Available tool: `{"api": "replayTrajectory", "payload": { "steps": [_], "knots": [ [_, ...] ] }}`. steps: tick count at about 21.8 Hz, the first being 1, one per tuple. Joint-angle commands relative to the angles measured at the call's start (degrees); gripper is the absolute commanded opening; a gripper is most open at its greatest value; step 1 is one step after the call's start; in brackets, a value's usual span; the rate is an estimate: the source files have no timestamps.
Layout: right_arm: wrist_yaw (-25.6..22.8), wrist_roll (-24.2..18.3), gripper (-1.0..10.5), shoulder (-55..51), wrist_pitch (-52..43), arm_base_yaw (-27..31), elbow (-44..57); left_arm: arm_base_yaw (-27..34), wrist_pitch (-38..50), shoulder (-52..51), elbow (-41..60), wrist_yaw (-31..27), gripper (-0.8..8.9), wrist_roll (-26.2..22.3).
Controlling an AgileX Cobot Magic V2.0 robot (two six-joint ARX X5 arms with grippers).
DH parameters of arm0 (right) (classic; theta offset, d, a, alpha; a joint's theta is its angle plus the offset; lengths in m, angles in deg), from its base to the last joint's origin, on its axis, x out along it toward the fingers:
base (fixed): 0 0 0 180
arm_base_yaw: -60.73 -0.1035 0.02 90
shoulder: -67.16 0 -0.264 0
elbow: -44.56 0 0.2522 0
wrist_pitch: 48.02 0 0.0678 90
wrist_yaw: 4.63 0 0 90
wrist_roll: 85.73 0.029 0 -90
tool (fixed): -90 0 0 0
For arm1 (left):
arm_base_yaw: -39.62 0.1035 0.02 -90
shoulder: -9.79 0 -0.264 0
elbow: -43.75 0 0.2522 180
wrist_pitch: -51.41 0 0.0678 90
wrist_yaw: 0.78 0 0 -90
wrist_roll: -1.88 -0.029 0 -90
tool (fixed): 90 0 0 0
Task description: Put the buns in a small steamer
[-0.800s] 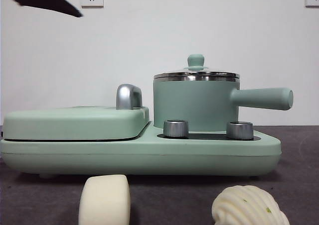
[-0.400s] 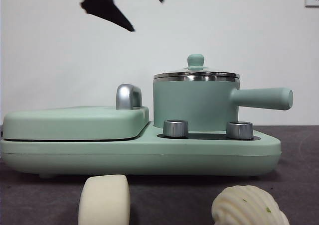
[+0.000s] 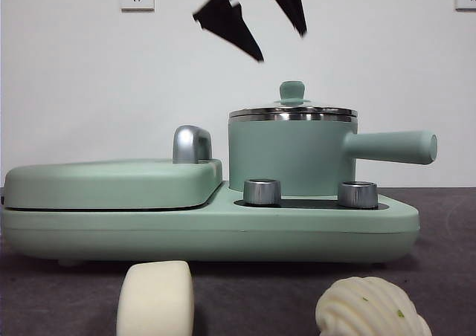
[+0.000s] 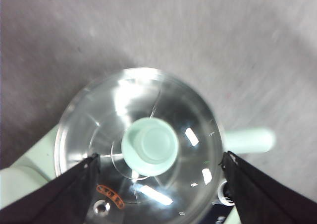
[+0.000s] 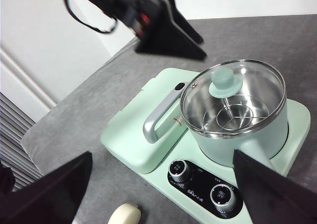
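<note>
Surfaces and finishes below the open left gripper (image 3: 279,46)

Small steamer (image 3: 290,157): matt mint-green body, polished steel rim, clear glossy glass lid (image 4: 141,144) catching highlights directly under the gripper, smooth matt green knob (image 4: 150,145). Inside, bright steel rack (image 5: 233,116). Griddle (image 3: 111,183) to one side: matt green, chrome handle (image 3: 192,143) mirror-shiny. Two brushed-metal dials (image 3: 262,191). Table (image 3: 446,276): dark grey, matt, cloth-like. Smooth bun (image 3: 156,299) matt; ridged bun (image 3: 370,308) faintly glossy.

We see open air at upper centre between the left gripper (image 3: 279,42) and the lid's knob (image 3: 292,91); the glass lid (image 3: 293,113) closes off the small steamer (image 3: 291,157).
</note>
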Motion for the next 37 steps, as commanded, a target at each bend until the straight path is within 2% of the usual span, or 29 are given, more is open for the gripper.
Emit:
{"api": "replayTrajectory", "payload": {
  "steps": [1,4,6,10,12,16,19,24,29,34,37],
  "knots": [
    [0.15,0.13,4.5,0.13,-0.28,-0.15,-0.98,-1.46,0.31,3.08,-1.60,-2.29,3.71,-2.58],
    [0.13,0.11,4.5,0.15,-0.31,-0.15,-0.98,-2.89,0.13,4.72,-1.60,-5.90,3.69,-4.52],
    [0.13,0.11,4.5,0.15,-0.31,-0.15,-0.98,-3.28,-0.07,6.05,-1.60,-5.97,3.66,-5.16],
    [0.13,0.11,4.5,0.15,-0.31,-0.15,-0.98,-3.61,0.70,7.08,-1.60,-5.97,2.87,-5.53],
    [0.13,0.11,4.5,0.15,-0.31,-0.15,-0.98,-3.67,1.25,7.08,-1.60,-5.97,2.07,-5.60],
    [0.11,0.11,4.5,0.15,-0.31,-0.15,-0.98,-3.67,1.29,7.08,-1.60,-5.97,1.79,-6.23],
    [0.11,0.11,4.5,0.15,-0.31,-0.15,-0.98,-3.82,1.31,7.08,-1.60,-5.97,0.87,-6.82],
    [0.11,0.13,4.5,0.15,-0.31,-0.15,-0.98,-3.89,0.70,7.08,-2.56,-5.99,0.81,-6.78],
    [0.11,0.13,4.5,0.15,-0.31,-0.15,-0.98,-3.87,-4.96,7.08,-11.23,-5.99,0.82,-6.27],
    [0.13,0.48,4.5,0.22,0.15,-0.17,-0.98,-3.13,-9.64,6.84,-20.41,-5.99,0.81,-3.50],
    [0.11,2.71,4.5,1.36,1.38,-0.87,-1.07,-1.29,-9.79,5.42,-21.33,-6.03,0.81,-3.52]
  ]
}}
